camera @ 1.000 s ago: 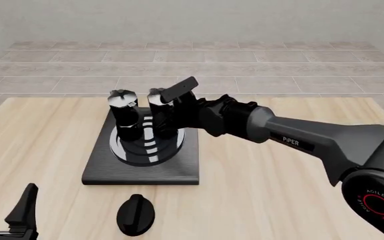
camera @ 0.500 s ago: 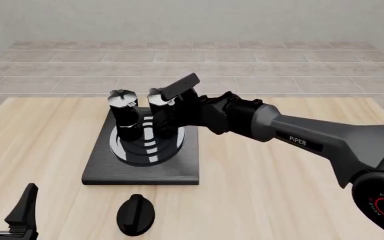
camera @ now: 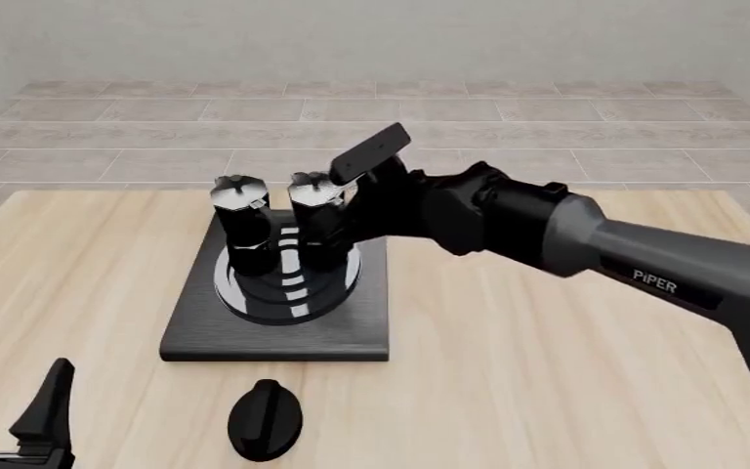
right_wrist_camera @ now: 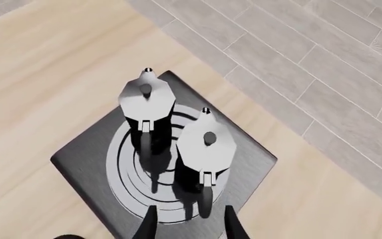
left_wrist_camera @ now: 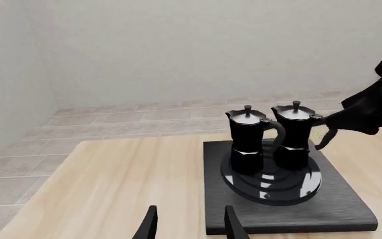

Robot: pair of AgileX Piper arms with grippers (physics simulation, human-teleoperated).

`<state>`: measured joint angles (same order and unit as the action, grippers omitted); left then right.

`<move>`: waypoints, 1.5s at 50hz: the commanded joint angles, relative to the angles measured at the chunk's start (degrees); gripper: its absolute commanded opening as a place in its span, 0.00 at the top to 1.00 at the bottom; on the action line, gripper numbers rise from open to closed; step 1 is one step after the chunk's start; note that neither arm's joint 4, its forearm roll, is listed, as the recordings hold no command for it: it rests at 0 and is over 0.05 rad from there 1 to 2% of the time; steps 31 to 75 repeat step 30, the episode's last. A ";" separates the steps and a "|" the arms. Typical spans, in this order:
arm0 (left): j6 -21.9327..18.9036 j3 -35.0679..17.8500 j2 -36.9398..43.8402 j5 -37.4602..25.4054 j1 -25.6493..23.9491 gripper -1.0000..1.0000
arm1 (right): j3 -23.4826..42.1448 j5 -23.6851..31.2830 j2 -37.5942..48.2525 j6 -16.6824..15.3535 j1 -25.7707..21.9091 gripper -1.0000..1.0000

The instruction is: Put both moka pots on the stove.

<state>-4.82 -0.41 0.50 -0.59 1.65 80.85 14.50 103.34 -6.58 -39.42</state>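
Wood table [camera: 545, 391]: 1 stove [camera: 199, 327] w/ 2 moka pots [camera: 241, 223], 1 knob [camera: 265, 418].

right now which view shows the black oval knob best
The front view: the knob lies whole on the table, near the stove's near edge. Neither the left wrist view nor the right wrist view clearly shows it.

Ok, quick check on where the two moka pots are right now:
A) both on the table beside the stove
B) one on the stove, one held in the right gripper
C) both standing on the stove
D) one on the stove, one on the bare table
C: both moka pots stand upright side by side on the stove's ringed burner, and in the right wrist view the right gripper is open above them, holding nothing.
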 commanded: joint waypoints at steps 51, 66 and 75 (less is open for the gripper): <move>-0.51 0.09 -0.15 0.02 -0.16 0.00 | -18.53 0.05 -25.80 0.54 -1.73 0.00; -0.51 0.09 -0.15 0.02 -0.16 0.00 | -18.53 0.05 -25.80 0.54 -1.73 0.00; -0.51 0.09 -0.15 0.02 -0.16 0.00 | -18.53 0.05 -25.80 0.54 -1.73 0.00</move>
